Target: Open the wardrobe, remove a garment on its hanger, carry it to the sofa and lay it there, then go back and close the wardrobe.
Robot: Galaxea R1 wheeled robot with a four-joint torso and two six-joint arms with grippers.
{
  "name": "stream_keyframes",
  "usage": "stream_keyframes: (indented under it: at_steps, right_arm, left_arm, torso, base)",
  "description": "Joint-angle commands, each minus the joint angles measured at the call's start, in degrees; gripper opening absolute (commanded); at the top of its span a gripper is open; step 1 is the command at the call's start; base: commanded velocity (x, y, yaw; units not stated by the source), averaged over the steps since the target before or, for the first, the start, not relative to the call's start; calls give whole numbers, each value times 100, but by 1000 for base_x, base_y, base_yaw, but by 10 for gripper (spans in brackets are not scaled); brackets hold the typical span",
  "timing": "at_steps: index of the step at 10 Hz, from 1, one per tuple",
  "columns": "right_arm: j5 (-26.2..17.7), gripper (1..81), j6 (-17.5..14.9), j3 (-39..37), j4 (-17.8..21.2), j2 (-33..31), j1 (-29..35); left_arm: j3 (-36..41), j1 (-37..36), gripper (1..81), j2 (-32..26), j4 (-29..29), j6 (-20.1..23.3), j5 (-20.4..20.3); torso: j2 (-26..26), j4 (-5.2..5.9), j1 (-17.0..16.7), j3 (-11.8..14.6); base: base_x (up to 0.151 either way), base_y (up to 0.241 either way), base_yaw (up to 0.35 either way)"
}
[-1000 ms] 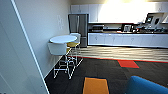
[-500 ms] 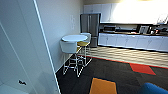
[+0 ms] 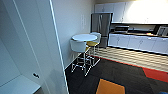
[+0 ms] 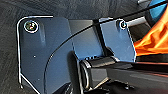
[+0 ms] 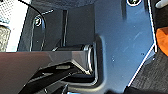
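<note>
Where orange cloth, judged to be the garment [image 4: 152, 41], is seen at the right edge of the left wrist view, soft folds are shown; it is judged light, limp, and best carried by its hanger. Whether either hand is wide or narrow cannot be told. At the head view's left, a smooth white panel [image 3: 30, 45] is seen, perhaps the wardrobe.

Left wrist plate [image 4: 50, 50] is showing dark blue-grey, flat, with rounded corners and a pale edge; round silvery fittings [image 4: 31, 26] are sitting at its corners. A thin black cable [image 4: 75, 37] is arcing across it. Right wrist plate [image 5: 120, 45] is showing the same blue-grey, lightly scratched, with a black jointed bar [image 5: 72, 57] beside it.
</note>
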Motion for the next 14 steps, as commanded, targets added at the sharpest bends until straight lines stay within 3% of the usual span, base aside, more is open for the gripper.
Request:
stream_keyframes:
  at_steps: [1, 14]
  right_arm:
    - [-280, 811, -7, -11, -20, 21, 140]
    - [-271, 811, 2, -29, -3, 12, 114]
  left_arm:
    - [23, -217, 811, -21, 45, 36, 196]
    - [14, -217, 811, 14, 45, 36, 196]
  torso:
    - [0, 0, 0, 0]
    - [0, 0, 0, 0]
  base:
    - [0, 0, 306]
    - [0, 0, 306]
